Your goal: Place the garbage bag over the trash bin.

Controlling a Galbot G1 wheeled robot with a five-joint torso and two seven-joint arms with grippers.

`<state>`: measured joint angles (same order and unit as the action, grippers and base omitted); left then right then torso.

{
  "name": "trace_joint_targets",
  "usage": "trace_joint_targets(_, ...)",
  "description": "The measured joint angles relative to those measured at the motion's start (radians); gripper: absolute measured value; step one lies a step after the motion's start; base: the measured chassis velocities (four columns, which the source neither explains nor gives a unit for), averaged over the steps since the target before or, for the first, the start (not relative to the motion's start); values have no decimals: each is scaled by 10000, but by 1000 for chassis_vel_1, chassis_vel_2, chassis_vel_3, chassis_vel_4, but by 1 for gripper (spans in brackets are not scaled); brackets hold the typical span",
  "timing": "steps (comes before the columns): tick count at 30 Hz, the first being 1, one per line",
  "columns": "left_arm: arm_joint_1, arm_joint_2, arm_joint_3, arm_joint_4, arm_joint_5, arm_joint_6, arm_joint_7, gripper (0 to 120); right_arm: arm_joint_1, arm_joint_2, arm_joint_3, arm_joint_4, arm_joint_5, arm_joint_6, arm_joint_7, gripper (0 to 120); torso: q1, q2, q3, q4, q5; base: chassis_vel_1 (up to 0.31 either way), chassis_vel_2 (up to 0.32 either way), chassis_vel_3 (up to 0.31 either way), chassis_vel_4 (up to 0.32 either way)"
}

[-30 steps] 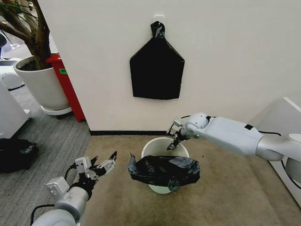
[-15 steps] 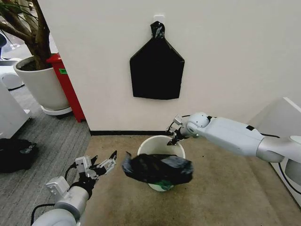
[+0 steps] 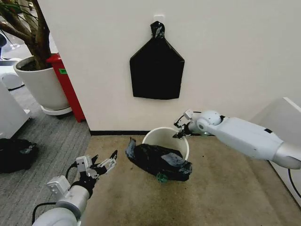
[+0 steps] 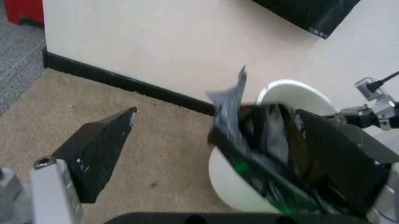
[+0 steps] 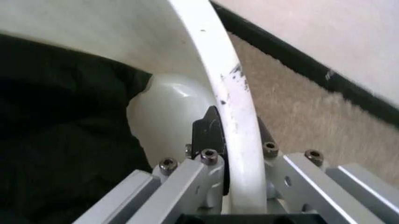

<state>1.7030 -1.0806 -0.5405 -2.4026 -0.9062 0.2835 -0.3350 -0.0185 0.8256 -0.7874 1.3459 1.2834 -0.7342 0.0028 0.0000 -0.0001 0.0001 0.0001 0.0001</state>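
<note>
You are facing a plain cream wall (image 3: 235,56) with a dark skirting strip along its foot, above a patch of tan carpet (image 3: 225,188) that gives way to grey flooring on your left. A flat, pentagon-shaped black bag bundle (image 3: 156,70), knotted at its top, hangs on the wall straight ahead, and a large white plant pot with a tree (image 3: 41,84) stands to the far left beside a red box (image 3: 67,84). The small round white plastic trash bin (image 3: 165,135) sits on the carpet just in front of the skirting. Your right gripper (image 3: 180,132) reaches in from the right and has the far-right part of the bin's rim pinched; the right wrist view shows one dark finger inside the wall and one outside, with the white rim (image 5: 232,116) running between them. The thin, glossy, crinkled black garbage bag (image 3: 157,161) is bunched over the near side of the bin, draped across the front rim and spilling toward the carpet on the near left, so much of the bin's mouth behind it is open. Your left gripper (image 3: 104,165) hovers high over the carpet to the left of the bag, apart from it, its fingers spread wide and holding nothing; the left wrist view shows the two dark fingers (image 4: 100,149) parted, with the bag (image 4: 268,149) and bin (image 4: 293,93) beyond them.
</note>
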Motion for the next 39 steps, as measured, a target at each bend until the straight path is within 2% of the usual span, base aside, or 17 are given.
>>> trace_joint_targets(1,-11,-8,15,7,27,-15,10,100,-261,-186,367,358,895,0,843,0,0,0,-1,-3,-1,0,0,0,0)
trace_joint_targets(3,-15,-11,21,15,40,-24,16,100,-341,-221,467,446,1094,0,1069,0,0,1,-1,-3,-3,0,0,0,0)
trace_joint_targets(5,-25,-12,37,68,129,-85,46,100,-1239,-393,1669,1362,3089,-3,3624,0,-1,0,1,-4,2,0,0,0,0)
trace_joint_targets(9,-70,53,55,109,192,-124,76,100,-2683,-204,3907,2643,5733,17,7355,0,-1,2,-3,1,-3,0,0,0,0)
trace_joint_targets(10,-94,86,62,112,192,-127,76,100,-3027,-124,4352,2930,6168,23,8163,0,-1,2,-2,1,-1,0,0,0,0)
trace_joint_targets(11,-94,86,62,112,192,-127,76,100,-3027,-124,4352,2930,6168,23,8163,0,-1,2,-2,1,-1,0,0,0,0)
trace_joint_targets(13,-134,154,71,123,192,-129,76,100,-3735,11,5119,3571,6795,141,9765,0,-1,2,-1,0,-1,0,0,0,0)
trace_joint_targets(17,-177,227,87,141,191,-130,75,100,-4659,217,5863,4636,7683,1306,11999,0,-1,2,-2,-3,-3,0,0,0,0)
trace_joint_targets(19,-182,233,93,142,191,-130,74,100,-4780,261,5926,4760,7700,1549,12274,0,-1,2,-1,0,-3,0,0,0,0)
trace_joint_targets(21,-207,252,138,158,203,-133,70,100,-5215,424,6223,5202,7704,2387,13067,0,-1,2,-1,2,-3,0,0,0,0)
trace_joint_targets(25,-257,260,261,231,291,-165,65,100,-5923,533,6594,5662,7330,2920,13386,0,-1,2,-1,-1,-2,0,0,0,0)
trace_joint_targets(39,-42,55,375,213,598,-308,49,100,-7683,882,7229,5678,5902,3093,12670,0,-1,2,-1,-1,-2,0,0,0,0)
